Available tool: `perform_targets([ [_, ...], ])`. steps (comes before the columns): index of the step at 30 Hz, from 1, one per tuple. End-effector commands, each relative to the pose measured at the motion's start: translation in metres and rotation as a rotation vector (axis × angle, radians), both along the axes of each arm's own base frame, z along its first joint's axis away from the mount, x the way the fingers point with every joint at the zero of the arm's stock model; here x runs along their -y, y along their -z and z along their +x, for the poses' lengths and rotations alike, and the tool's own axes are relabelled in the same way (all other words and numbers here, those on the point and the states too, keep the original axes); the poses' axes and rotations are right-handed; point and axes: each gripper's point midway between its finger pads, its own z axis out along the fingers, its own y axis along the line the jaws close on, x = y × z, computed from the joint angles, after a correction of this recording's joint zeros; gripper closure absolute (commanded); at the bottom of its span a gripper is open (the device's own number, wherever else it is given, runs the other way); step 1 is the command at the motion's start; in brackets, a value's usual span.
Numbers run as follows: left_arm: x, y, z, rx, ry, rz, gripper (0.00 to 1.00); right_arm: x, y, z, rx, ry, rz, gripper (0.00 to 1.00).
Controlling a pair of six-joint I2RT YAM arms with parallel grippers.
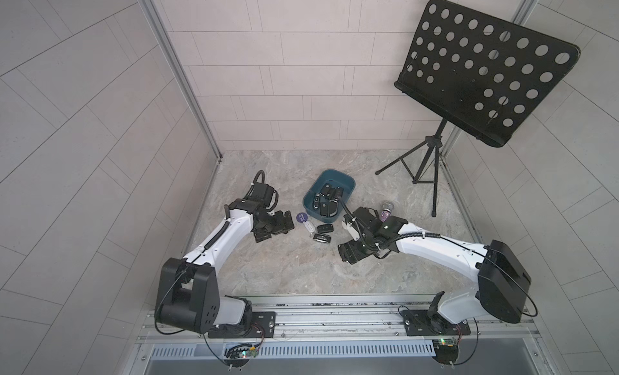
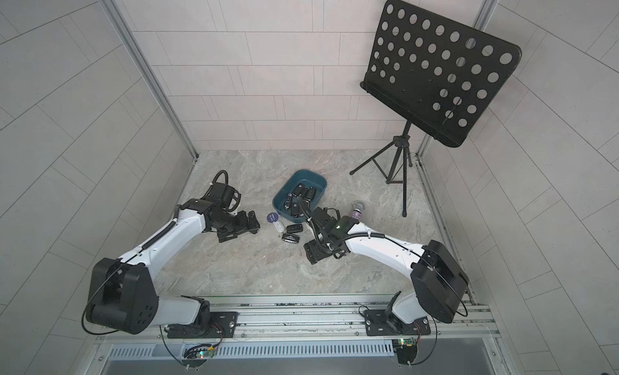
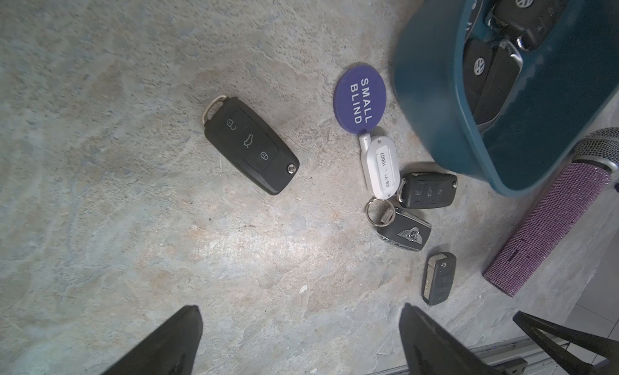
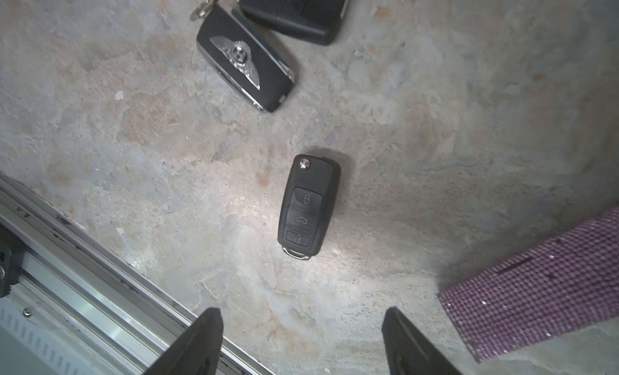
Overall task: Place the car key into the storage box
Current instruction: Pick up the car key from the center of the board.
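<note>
The teal storage box (image 1: 331,178) (image 2: 310,178) sits mid-table and holds several black car keys (image 1: 327,199). Its outer wall (image 3: 432,88) shows in the left wrist view. Outside it lie a black flip key (image 1: 325,228) and a winged-logo key (image 1: 321,238) (image 4: 244,60). My left gripper (image 1: 276,227) (image 3: 301,323) hovers open left of them, with another black car key (image 3: 251,145) lying on the table ahead of its fingers. My right gripper (image 1: 350,252) (image 4: 303,326) is open and empty, and a three-button flip key (image 4: 310,206) lies just beyond its fingertips.
A purple "SMALL BLIND" chip (image 3: 360,99) and a white tag (image 3: 382,167) lie beside the box. A glittery purple microphone (image 1: 386,212) (image 4: 536,283) lies right of the right gripper. A black music stand (image 1: 485,72) stands at the back right. The metal rail (image 1: 335,309) runs along the front edge.
</note>
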Motion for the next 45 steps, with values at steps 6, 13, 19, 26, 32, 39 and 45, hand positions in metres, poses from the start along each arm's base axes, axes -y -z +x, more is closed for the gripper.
perform_targets([
  [6,-0.005,0.003,-0.007,-0.011,0.007,0.030,0.00,-0.011,0.018,0.008,0.030,-0.063,-0.102,0.21],
  [13,-0.013,0.002,-0.008,-0.001,-0.011,0.068,0.00,-0.014,0.036,0.015,0.020,-0.081,-0.165,0.21],
  [19,-0.013,0.004,-0.006,-0.003,-0.011,0.070,0.00,-0.014,0.048,0.024,0.029,-0.080,-0.221,0.23],
  [26,-0.014,0.004,-0.005,-0.002,-0.010,0.079,0.00,-0.017,0.058,0.029,0.024,-0.089,-0.249,0.31],
  [32,-0.016,0.004,-0.005,0.000,-0.013,0.088,0.00,-0.018,0.065,0.028,0.008,-0.095,-0.260,0.43],
  [39,-0.017,0.005,-0.004,0.000,-0.011,0.095,0.00,-0.017,0.065,0.027,0.006,-0.095,-0.264,0.60],
  [45,-0.018,0.006,-0.003,-0.002,-0.012,0.102,0.00,-0.017,0.062,0.028,0.011,-0.095,-0.260,0.68],
])
